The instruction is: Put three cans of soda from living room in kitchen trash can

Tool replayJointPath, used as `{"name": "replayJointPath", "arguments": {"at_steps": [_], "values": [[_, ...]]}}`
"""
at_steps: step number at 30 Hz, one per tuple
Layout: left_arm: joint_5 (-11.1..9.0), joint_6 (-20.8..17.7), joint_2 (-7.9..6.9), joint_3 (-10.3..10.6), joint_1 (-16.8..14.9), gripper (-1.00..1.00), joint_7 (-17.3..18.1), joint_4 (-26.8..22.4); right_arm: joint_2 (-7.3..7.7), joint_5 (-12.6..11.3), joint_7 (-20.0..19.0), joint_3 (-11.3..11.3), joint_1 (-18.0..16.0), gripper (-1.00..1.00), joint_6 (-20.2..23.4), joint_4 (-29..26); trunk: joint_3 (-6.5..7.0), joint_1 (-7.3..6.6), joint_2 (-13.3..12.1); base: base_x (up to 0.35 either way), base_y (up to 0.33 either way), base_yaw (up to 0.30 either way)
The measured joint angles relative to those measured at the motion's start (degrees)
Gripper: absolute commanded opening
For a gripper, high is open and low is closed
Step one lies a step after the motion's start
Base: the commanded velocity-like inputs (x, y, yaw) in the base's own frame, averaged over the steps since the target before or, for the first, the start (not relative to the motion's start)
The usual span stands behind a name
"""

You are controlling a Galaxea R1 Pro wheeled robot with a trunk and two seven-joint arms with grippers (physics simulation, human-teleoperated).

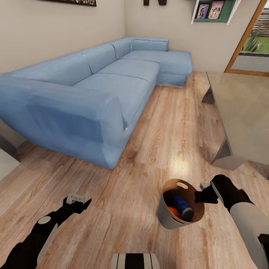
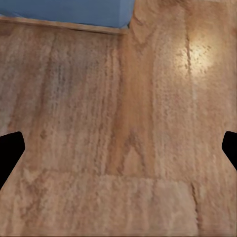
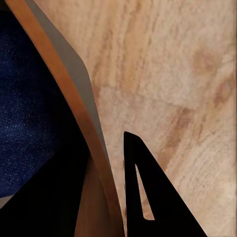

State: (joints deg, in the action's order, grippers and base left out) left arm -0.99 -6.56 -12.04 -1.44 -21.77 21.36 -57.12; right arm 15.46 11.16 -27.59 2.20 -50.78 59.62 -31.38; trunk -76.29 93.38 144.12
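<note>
In the head view the tash can (image 1: 164, 217), a round copper-brown bin, hangs tilted over the wooden floor at the lower right. Inside it lie a dark blue can of soda (image 1: 182, 206) and an orange one (image 1: 173, 212). My right gripper (image 1: 203, 195) is shut on the bin's rim. The right wrist view shows that rim (image 3: 74, 98) between the jaws, one black finger (image 3: 153, 197) outside and the blue can (image 3: 24, 113) inside. My left gripper (image 1: 78, 201) hovers open and empty over bare floor, its fingertips (image 2: 9, 150) far apart.
This is the living room. A long light-blue corner sofa (image 1: 93, 86) runs along the left wall, its base edge (image 2: 64, 12) in the left wrist view. A glass-topped low table (image 1: 243, 116) stands at the right. Wooden floor (image 1: 168, 123) lies between them, and a doorway (image 1: 254, 37) is at the far right.
</note>
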Motion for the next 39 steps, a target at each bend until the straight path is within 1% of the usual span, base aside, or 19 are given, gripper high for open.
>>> {"name": "replayJointPath", "arguments": {"at_steps": [4, 10, 14, 16, 19, 22, 26, 32, 36, 37, 39], "values": [[-0.16, 0.03, 0.00, -0.02, -0.02, 1.00, 0.00, 1.03, -0.02, -0.58, -0.07, 0.03, 0.00, -1.00, 0.11, 0.00, 0.00, 0.00, 0.00, 0.000, 0.000, 0.000], [-0.18, 0.05, 0.00, -0.05, -0.02, 1.00, 0.00, 1.75, -0.01, -0.15, -0.02, -0.01, 0.00, -1.00, 0.03, 0.00, 0.00, 0.00, 0.00, 0.000, 0.000, 0.000], [-0.14, 0.07, 0.00, -0.05, -0.03, 1.00, 0.00, 1.81, -0.03, -0.42, -0.04, -0.02, 0.00, -1.00, 0.08, 0.00, 0.00, 0.00, 0.00, 0.000, 0.000, 0.000], [-0.04, 0.09, 0.00, -0.05, -0.03, 1.00, 0.00, 1.84, -0.04, -0.65, -0.08, -0.04, 0.01, -1.00, 0.14, 0.01, -0.44, 0.06, 0.02, 0.000, 0.000, 0.000], [0.10, 0.07, 0.00, -0.05, -0.03, 1.00, 0.00, 1.89, -0.03, -0.28, -0.04, -0.06, 0.01, -1.00, 0.07, 0.00, -1.10, 0.13, 0.06, 0.000, 0.000, 0.000], [0.13, 0.06, 0.00, -0.05, -0.03, 1.00, 0.00, 1.91, 0.01, 0.03, 0.00, -0.08, 0.00, -1.00, 0.00, 0.00, -1.11, 0.13, 0.07, 0.000, 0.000, 0.000], [0.05, 0.09, 0.00, -0.02, -0.03, 1.00, 0.00, 1.91, 0.01, -0.61, -0.07, -0.06, 0.00, -1.00, 0.12, 0.00, -1.11, 0.13, 0.07, 0.000, 0.000, 0.000], [0.05, 0.12, 0.00, 0.03, -0.03, 1.00, 0.00, 1.89, 0.02, -0.09, -0.02, -0.08, 0.00, -1.00, 0.03, 0.00, -1.11, 0.13, 0.07, 0.000, 0.000, 0.000], [0.22, 0.78, -0.01, 0.01, 0.00, 1.00, 0.00, 1.89, 0.07, -0.75, -0.11, -0.21, -0.09, -1.00, 0.31, -0.25, -1.97, 0.20, 0.13, 0.000, 0.000, 0.000], [0.27, 0.94, -0.01, 0.01, 0.00, 1.00, 0.00, 1.90, 0.59, -2.00, -0.18, -0.34, -0.09, -1.00, 0.38, -0.17, -2.18, 0.22, 0.15, 0.000, 0.000, 0.000], [0.31, 1.16, -0.01, 0.01, 0.00, 1.00, 0.00, 1.90, 0.59, -1.98, -0.20, -0.19, -0.10, -1.00, 0.38, -0.12, -2.19, 0.22, 0.15, 0.000, 0.000, 0.000]]}}
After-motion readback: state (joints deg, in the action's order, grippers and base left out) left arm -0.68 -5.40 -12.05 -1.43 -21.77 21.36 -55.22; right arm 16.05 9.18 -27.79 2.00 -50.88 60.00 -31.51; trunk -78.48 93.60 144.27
